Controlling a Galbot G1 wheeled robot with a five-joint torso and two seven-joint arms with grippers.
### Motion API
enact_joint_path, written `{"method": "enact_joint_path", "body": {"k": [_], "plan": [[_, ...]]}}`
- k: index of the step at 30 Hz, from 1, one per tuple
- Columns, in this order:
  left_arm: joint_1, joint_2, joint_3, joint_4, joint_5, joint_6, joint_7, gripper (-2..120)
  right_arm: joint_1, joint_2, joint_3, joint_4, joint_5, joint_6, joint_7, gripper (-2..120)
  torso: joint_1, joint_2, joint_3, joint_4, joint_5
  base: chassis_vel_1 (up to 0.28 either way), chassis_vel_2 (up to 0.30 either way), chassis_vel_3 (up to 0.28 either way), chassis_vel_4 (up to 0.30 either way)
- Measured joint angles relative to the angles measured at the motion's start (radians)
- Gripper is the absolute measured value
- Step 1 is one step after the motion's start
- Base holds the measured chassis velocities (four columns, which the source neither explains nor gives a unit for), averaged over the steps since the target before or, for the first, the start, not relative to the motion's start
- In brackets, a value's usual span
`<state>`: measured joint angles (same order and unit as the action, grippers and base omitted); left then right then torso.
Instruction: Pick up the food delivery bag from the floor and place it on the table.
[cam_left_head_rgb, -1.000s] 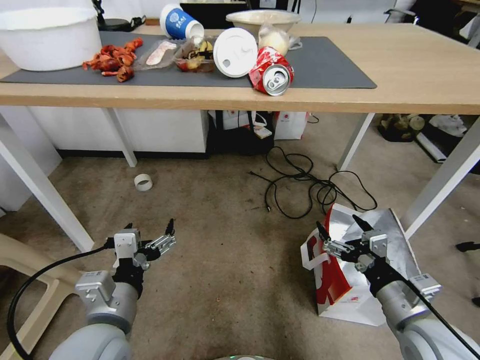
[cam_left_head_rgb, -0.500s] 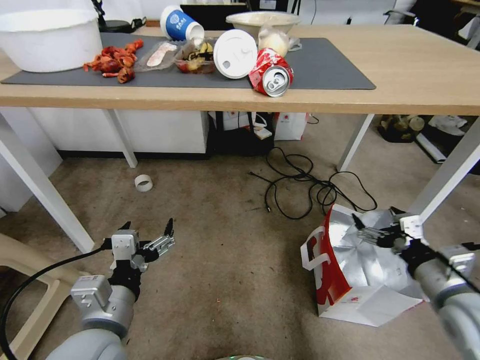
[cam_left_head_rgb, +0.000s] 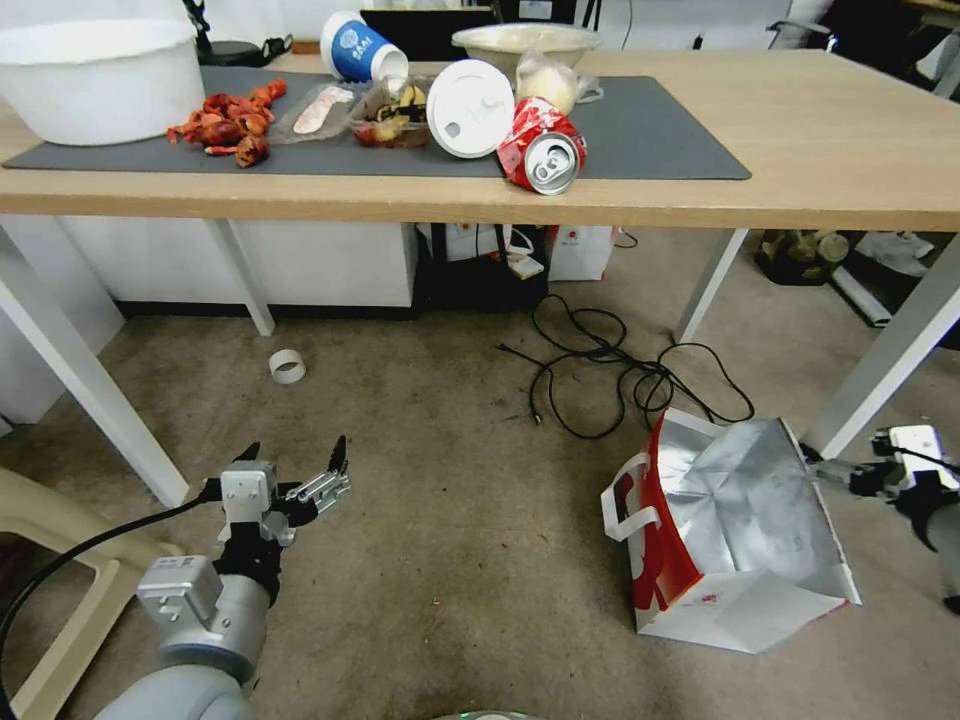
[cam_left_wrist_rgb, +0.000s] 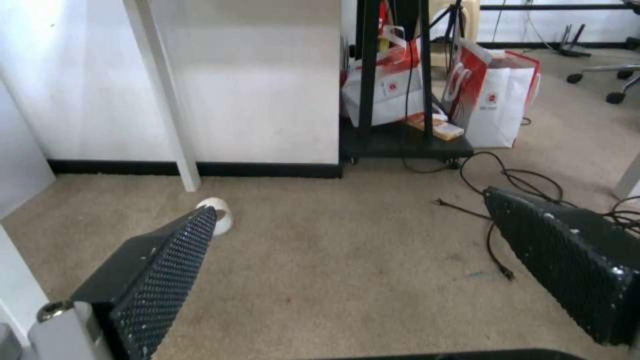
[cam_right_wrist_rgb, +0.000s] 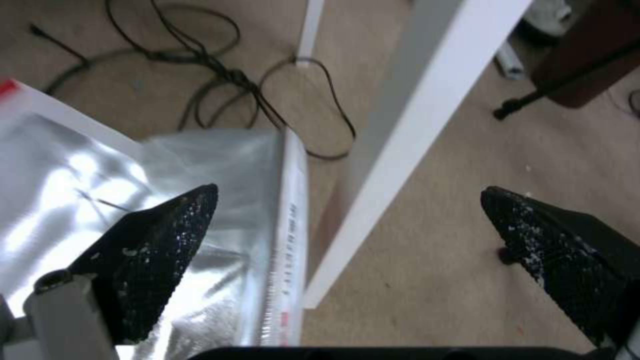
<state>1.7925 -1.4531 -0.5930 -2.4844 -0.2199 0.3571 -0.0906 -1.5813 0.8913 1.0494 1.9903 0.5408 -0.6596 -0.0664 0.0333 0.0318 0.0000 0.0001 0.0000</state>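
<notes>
From the head view, one food delivery bag (cam_left_head_rgb: 730, 540) stands upright on the floor (cam_left_head_rgb: 450, 520), foil mouth gaping upward, just beside the white leg of the table (cam_left_head_rgb: 850, 120) at the robot's right; bare carpet spreads wide to the bag's left, while a tangle of black cable (cam_left_head_rgb: 610, 370) sits close behind it. The right gripper (cam_left_head_rgb: 835, 472) hangs at the bag's far rim, next to that leg, holding nothing. The left gripper (cam_left_head_rgb: 295, 468) hovers low over open carpet, well apart from the bag, fingers spread and empty. On the table's grey mat (cam_left_head_rgb: 660, 130) lie one crushed red can (cam_left_head_rgb: 540, 145), one white lid (cam_left_head_rgb: 470, 105) and one white tub (cam_left_head_rgb: 95, 75); one tape roll (cam_left_head_rgb: 287, 365) rests on the carpet. The left wrist view shows two black fingers (cam_left_wrist_rgb: 160, 270) wide apart over clear carpet, the tape roll (cam_left_wrist_rgb: 217, 220) just past one tip, and two smaller white bags (cam_left_wrist_rgb: 467, 95) under the table. The right wrist view shows its two fingers (cam_right_wrist_rgb: 157, 250) wide apart, one over the silver lining of the bag (cam_right_wrist_rgb: 100, 175), the bag's edge and the table leg (cam_right_wrist_rgb: 400, 135) between them
</notes>
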Motion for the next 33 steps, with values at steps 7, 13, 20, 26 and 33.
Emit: {"method": "enact_joint_path", "body": {"k": [7, 13, 20, 26, 33], "plan": [[0.006, 0.005, 0.002, -0.001, -0.003, -0.012, -0.014, 100, 0.103, -0.026, -0.129, -0.126, -0.074, -0.005, -0.034, 100, 0.000, 0.000, 0.000, 0.0002, 0.0001, 0.000, 0.000, 0.000, 0.000], [0.005, 0.005, 0.003, 0.002, -0.003, -0.014, -0.015, 100, 0.126, -0.040, -0.165, -0.175, -0.106, -0.009, -0.053, 100, 0.000, 0.000, 0.000, 0.0001, 0.0001, 0.000, 0.000, 0.000, 0.000], [0.004, 0.001, 0.007, 0.005, -0.003, -0.014, -0.014, 100, 0.157, -0.067, -0.202, -0.232, -0.121, -0.006, -0.083, 100, 0.000, 0.001, 0.000, 0.0001, -0.0001, 0.000, 0.000, 0.000, 0.000], [0.001, 0.002, 0.004, 0.006, -0.003, -0.014, -0.015, 100, 0.191, -0.063, -0.252, -0.264, -0.131, -0.017, -0.096, 100, 0.000, 0.001, 0.000, 0.0001, 0.0000, 0.000, 0.000, 0.000, 0.000], [0.001, 0.003, 0.000, 0.005, -0.003, -0.014, -0.018, 100, 0.211, -0.056, -0.283, -0.288, -0.137, -0.035, -0.098, 100, 0.000, 0.001, 0.000, 0.0002, 0.0000, 0.000, 0.000, 0.000, 0.000]]}}
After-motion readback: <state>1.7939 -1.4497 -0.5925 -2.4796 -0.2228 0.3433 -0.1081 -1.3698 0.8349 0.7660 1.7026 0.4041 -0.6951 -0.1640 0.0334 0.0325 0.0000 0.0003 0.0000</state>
